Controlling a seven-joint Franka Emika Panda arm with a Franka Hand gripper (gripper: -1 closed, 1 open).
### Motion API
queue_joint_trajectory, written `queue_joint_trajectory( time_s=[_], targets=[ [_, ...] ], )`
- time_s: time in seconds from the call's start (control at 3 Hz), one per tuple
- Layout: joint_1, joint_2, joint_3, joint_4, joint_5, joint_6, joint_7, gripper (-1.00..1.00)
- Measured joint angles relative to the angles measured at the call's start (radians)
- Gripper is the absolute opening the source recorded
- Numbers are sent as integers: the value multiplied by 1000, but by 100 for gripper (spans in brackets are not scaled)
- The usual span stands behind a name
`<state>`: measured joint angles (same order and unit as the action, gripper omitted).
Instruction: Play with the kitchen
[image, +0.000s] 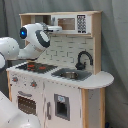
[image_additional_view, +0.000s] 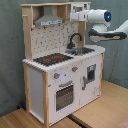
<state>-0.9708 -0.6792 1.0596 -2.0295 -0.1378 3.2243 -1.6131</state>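
The kitchen (image: 60, 95) is a white and light-wood toy unit, seen in both exterior views. It has a black-red hob (image: 35, 66), a black faucet (image: 84, 59), a sink (image: 70, 75) and an oven door (image: 27, 102). My gripper (image: 56, 29) is up at the top shelf, at the left edge of the small microwave cupboard (image: 70, 23). In the second exterior view the gripper (image_additional_view: 74, 15) reaches in from the second exterior view's right, beside the grey hood (image_additional_view: 48, 21) and above the faucet (image_additional_view: 75, 40). The kitchen (image_additional_view: 45, 85) stands on wooden tabletops.
My white arm (image: 32, 40) fills the first exterior view's left, above the hob. A grey curtain (image: 115, 50) hangs behind the kitchen. A rounded counter end (image: 102, 78) sticks out past the sink.
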Motion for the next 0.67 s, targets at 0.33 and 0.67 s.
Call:
queue_joint_trajectory(
  time_s=[0.33, 0.67],
  targets=[
    [71, 10, -51, -41, 0, 21, -22, -100],
    [145, 10, -107, -83, 0, 33, -41, -100]
  ],
)
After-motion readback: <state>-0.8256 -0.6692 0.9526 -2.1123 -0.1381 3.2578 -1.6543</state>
